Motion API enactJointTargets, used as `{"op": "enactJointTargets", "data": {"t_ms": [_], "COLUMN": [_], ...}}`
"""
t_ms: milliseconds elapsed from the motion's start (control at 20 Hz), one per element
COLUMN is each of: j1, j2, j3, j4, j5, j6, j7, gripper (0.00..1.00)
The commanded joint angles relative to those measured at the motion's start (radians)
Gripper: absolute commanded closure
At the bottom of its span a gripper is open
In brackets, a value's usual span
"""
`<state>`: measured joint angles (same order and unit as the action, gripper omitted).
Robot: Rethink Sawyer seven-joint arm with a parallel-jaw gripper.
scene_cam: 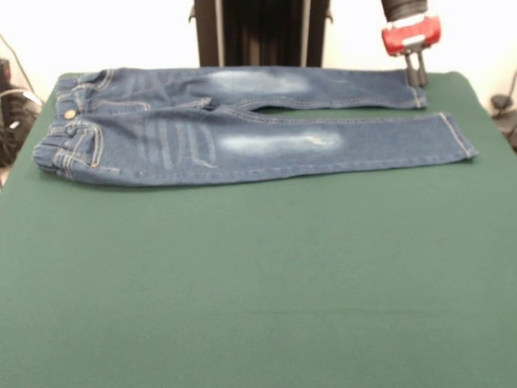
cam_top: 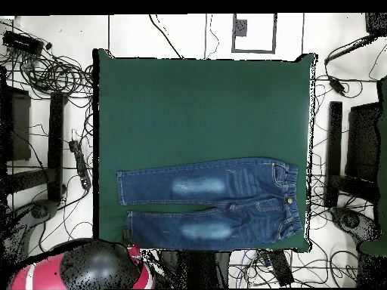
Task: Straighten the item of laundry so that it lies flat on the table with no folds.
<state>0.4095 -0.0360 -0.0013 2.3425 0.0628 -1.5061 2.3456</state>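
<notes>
The small blue denim jeans (scene_cam: 242, 137) lie spread along the far part of the dark green table (scene_cam: 258, 283), waistband at the left, both legs stretched to the right with a narrow gap between them. The pale thigh patches and brass button face up. My gripper (scene_cam: 415, 79), red with dark fingers, hangs at the far right, its tips at the hem of the far leg, close together; I cannot tell whether they touch the cloth. In the overhead view the jeans (cam_top: 212, 202) lie near the table's (cam_top: 204, 106) bottom edge, waistband at the right.
The robot's black pedestal (scene_cam: 258, 32) stands behind the table's far edge. The arm's red and black bulk (cam_top: 83, 270) shows at the bottom left of the overhead view. Cables and dark stands (cam_top: 57, 143) ring the table.
</notes>
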Motion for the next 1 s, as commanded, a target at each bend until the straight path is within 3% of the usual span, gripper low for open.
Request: {"op": "enactJointTargets", "data": {"t_ms": [50,1000], "j1": [-0.036,-0.028], "j2": [0.137,0.074], "j3": [0.109,0.176], "j4": [0.166,0.216], "j5": [0.105,0.183], "j6": [0.459,0.481], "j7": [0.141,0.188], "gripper": [1.0,1.0]}}
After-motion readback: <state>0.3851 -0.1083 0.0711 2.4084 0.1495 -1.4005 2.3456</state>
